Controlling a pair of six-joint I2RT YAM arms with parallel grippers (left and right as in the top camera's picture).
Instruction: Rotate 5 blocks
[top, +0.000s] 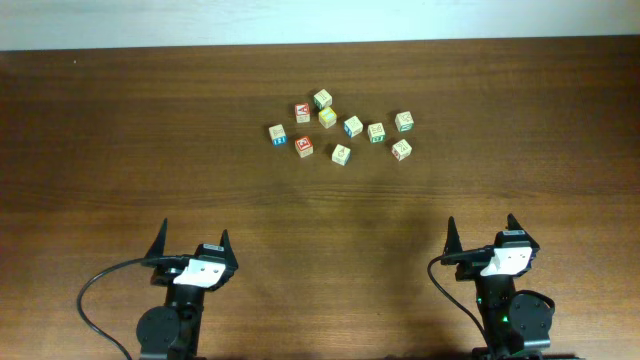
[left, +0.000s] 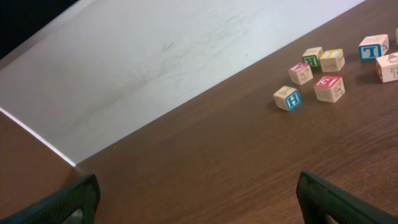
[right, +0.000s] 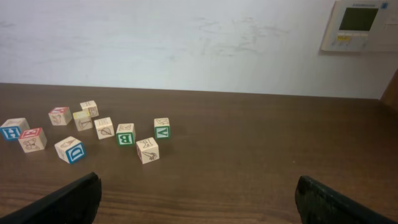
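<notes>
Several small alphabet blocks lie scattered in a loose cluster at the far middle of the table, not joined in a line. Among them are a red-framed block (top: 304, 146), a blue-framed block (top: 277, 133), a green-framed one (top: 376, 132) and a yellow-green cube (top: 327, 118). The left wrist view shows the blue H block (left: 287, 98) nearest, at upper right. In the right wrist view the cluster sits at left, with a pale block (right: 147, 150) closest. My left gripper (top: 192, 245) (left: 196, 199) and right gripper (top: 482, 235) (right: 198, 199) stand open and empty near the front edge, far from the blocks.
The dark wood table (top: 120, 150) ends at a white wall (right: 186, 37) behind the blocks. A wall control panel (right: 360, 25) hangs at the upper right of the right wrist view. A black cable (top: 95, 300) loops beside the left arm's base.
</notes>
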